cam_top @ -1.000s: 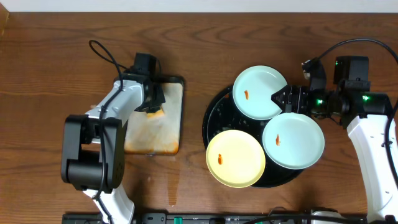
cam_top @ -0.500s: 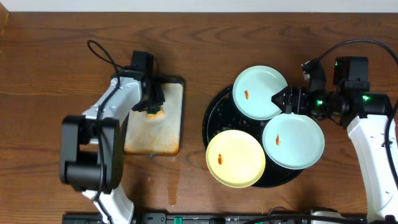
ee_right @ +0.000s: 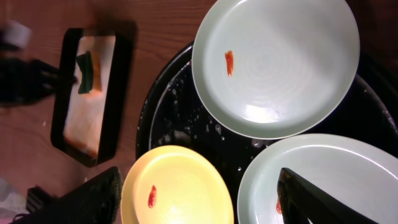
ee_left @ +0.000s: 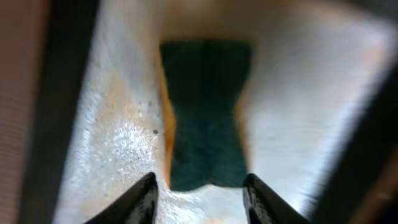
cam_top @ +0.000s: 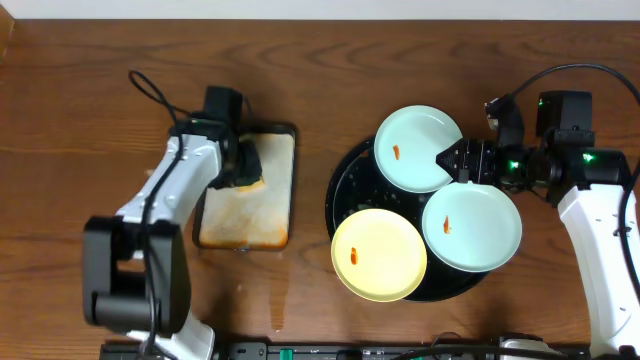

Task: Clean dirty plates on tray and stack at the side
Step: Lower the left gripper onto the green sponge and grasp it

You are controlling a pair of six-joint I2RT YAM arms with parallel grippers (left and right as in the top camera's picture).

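Note:
Three plates lie on the black tray (cam_top: 343,190): a mint plate (cam_top: 417,148) at the back, a mint plate (cam_top: 472,228) at the right and a yellow plate (cam_top: 379,254) in front, each with an orange smear. My right gripper (cam_top: 455,160) hangs open and empty above the tray between the two mint plates. In the right wrist view its fingers (ee_right: 199,199) spread wide over the yellow plate (ee_right: 180,186) and the right mint plate (ee_right: 323,180). My left gripper (ee_left: 202,196) is open, its fingertips just short of a green sponge (ee_left: 205,118).
The sponge lies in a rust-stained rectangular metal pan (cam_top: 250,215) left of the tray; the pan also shows in the right wrist view (ee_right: 93,118). Bare brown wood tabletop (cam_top: 90,90) lies around the pan and the tray. A small wet streak (cam_top: 280,300) is in front of the pan.
My left arm has swung to the left and its gripper has shifted slightly left over the back of the pan. The right arm and the plates have not moved.

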